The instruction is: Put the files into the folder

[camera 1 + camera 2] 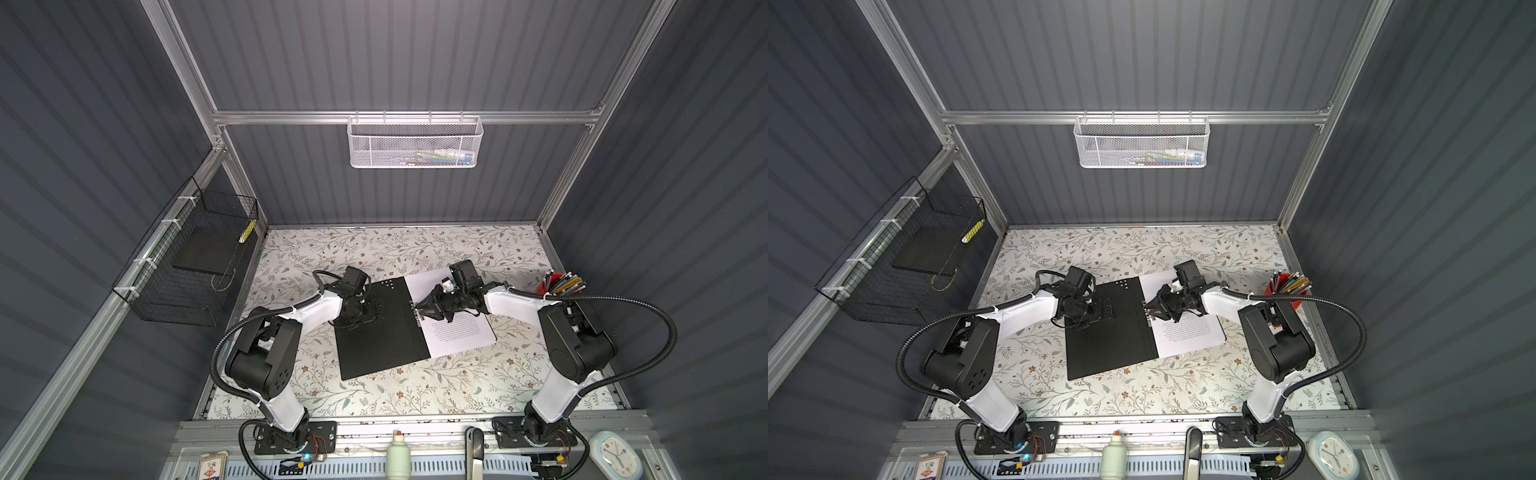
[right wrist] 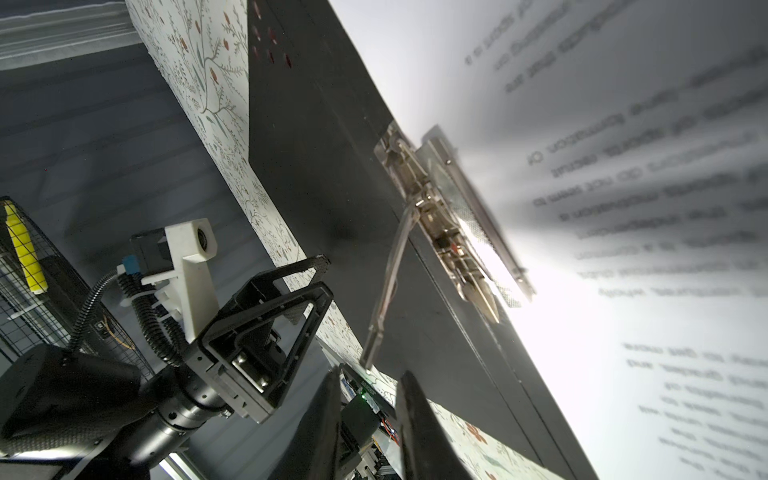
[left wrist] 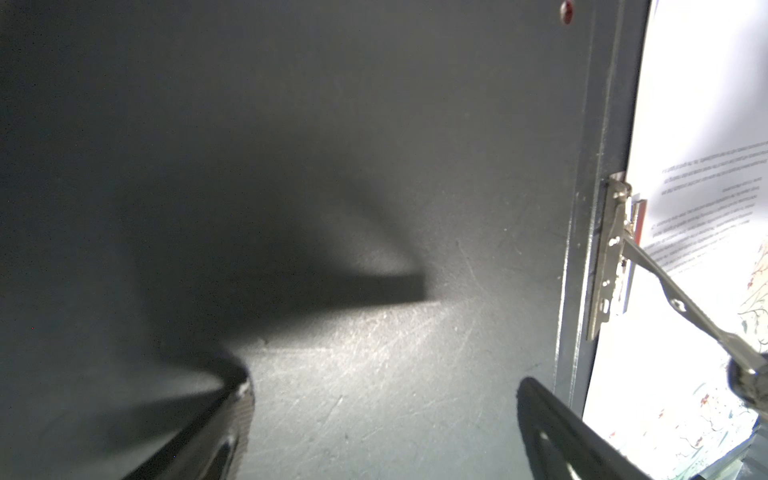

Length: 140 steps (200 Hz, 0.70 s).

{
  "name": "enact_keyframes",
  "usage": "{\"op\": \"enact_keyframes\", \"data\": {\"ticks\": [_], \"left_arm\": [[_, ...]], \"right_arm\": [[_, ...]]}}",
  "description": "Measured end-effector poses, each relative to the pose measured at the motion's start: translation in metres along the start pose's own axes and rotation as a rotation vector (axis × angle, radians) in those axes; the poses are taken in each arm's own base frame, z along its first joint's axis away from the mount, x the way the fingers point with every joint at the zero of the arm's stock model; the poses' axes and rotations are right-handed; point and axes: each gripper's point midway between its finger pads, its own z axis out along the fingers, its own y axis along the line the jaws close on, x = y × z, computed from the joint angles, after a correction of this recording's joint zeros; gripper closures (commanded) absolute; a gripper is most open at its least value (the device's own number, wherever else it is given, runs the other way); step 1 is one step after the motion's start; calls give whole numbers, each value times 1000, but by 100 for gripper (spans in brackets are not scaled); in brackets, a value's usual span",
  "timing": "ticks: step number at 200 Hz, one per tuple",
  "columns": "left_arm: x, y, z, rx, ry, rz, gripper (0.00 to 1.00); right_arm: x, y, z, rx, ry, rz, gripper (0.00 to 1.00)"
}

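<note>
Over folder [image 1: 382, 340], left gripper [image 3: 384, 390] spread, right gripper [image 2: 370, 376] parted by lever [image 2: 390, 270], pen cup [image 1: 555, 289] nearby

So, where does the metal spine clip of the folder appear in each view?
In a top view: the metal spine clip lies mid-picture, on the fold of the open folder.
In a top view: again mid-picture, on the fold.
Left wrist: near the right edge, halfway down, lever sticking out.
Right wrist: near the middle, lever pointing downward.
Shared landmark: the printed files, directly beside the clip in every view.
</note>
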Motion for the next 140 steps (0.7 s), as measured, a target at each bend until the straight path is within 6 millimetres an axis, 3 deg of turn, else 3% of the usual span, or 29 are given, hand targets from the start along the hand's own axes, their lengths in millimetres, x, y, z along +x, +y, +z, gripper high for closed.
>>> {"op": "enact_keyframes", "data": {"ticks": [140], "left_arm": [[0,0,0,5,-8,2,0]], "right_arm": [[-3,-6,8,4,13,36,85]]}}
